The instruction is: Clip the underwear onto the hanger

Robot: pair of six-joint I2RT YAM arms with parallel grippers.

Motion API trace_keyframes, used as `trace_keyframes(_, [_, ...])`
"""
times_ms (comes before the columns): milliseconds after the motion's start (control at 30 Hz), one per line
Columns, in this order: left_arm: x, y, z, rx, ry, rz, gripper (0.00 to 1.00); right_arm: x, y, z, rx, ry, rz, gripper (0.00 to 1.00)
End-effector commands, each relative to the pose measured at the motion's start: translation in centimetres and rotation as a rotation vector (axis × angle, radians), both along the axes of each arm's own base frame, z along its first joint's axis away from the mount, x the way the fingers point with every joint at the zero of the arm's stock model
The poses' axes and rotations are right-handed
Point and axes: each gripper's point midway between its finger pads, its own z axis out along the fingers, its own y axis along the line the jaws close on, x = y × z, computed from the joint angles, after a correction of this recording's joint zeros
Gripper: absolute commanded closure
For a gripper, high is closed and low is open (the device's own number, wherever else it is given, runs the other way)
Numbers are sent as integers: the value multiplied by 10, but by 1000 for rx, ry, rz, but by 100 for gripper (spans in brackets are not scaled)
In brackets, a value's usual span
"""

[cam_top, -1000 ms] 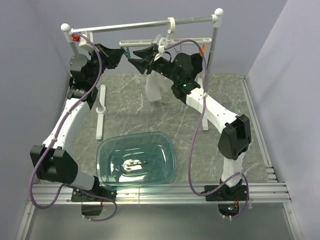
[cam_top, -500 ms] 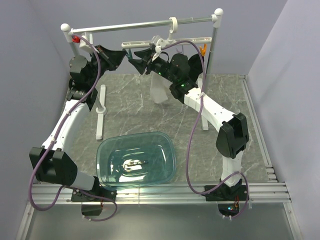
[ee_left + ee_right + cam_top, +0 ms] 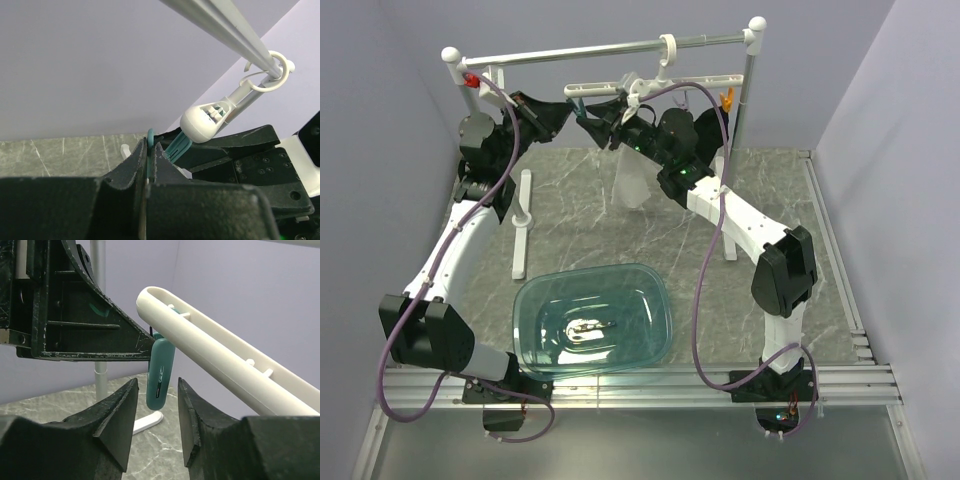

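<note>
Looking down from above, we see the hanger [image 3: 600, 88] hooked on the rail [image 3: 580, 50], with the left gripper [image 3: 565, 110] and the right gripper [image 3: 588, 118] meeting nose to nose under its left end. The underwear [image 3: 633, 185] hangs limp below the bar's middle stretch. What bears it up we cannot tell, since the right arm hides its top edge.

In the left wrist view the left gripper [image 3: 149, 150] is clenched on the teal peg [image 3: 176, 146] just under the bar's rounded end, a sliver of teal showing between its fingers.

In the right wrist view the right gripper [image 3: 156, 386] stands released and bare, with the teal peg [image 3: 160, 371] hanging just beyond its parted jaws. No cloth shows here.

We judge the step in hand to be opening that peg for a free corner of the cloth. To do it well we should squeeze the peg's upper end squarely, steady the bar against swinging, and bring the fabric deep into the mouth before letting go
</note>
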Motion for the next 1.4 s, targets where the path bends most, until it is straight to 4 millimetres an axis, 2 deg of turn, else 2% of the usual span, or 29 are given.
trace_keyframes(0, [-26, -8, 36, -40, -102, -68, 100, -5, 1, 17, 15, -55, -5, 56])
trace_keyframes(133, [-29, -9, 35, -47, -96, -76, 100, -2, 1, 15, 11, -44, -15, 66])
trace_keyframes(200, [-32, -9, 36, -54, -104, -82, 100, 0, 0, 16, 8, -36, -19, 74])
trace_keyframes(233, [-33, -10, 35, -55, -104, -87, 100, 0, 1, 15, 6, -36, -18, 84])
trace_keyframes(333, [-36, -9, 37, -53, -119, -85, 83, -1, 0, 17, 11, -37, -21, 97])
trace_keyframes(367, [-36, -7, 36, -42, -125, -71, 72, -2, -1, 18, 15, -39, -22, 100])
trace_keyframes(467, [-42, 1, 35, 3, -152, -21, 54, -3, -3, 22, 23, -43, -24, 100])
trace_keyframes(600, [-51, 0, 25, 84, -172, -31, 43, -4, -4, 25, 25, -48, -26, 100])
trace_keyframes(667, [-48, 2, 18, 108, -156, -16, 39, -4, -5, 25, 22, -50, -27, 100])
trace_keyframes(767, [-39, 2, 20, 129, -157, 4, 33, -6, -5, 25, 22, -53, -24, 100])
trace_keyframes(1000, [-21, -4, 25, 160, -159, 69, 31, -11, -6, 29, 25, -60, -16, 100])
trace_keyframes(1167, [-14, -11, 32, 167, -172, 87, 33, -14, -7, 27, 23, -62, -10, 100])
trace_keyframes(1367, [-5, -8, 42, 159, -194, 126, 40, -17, -7, 26, 21, -70, -8, 100])
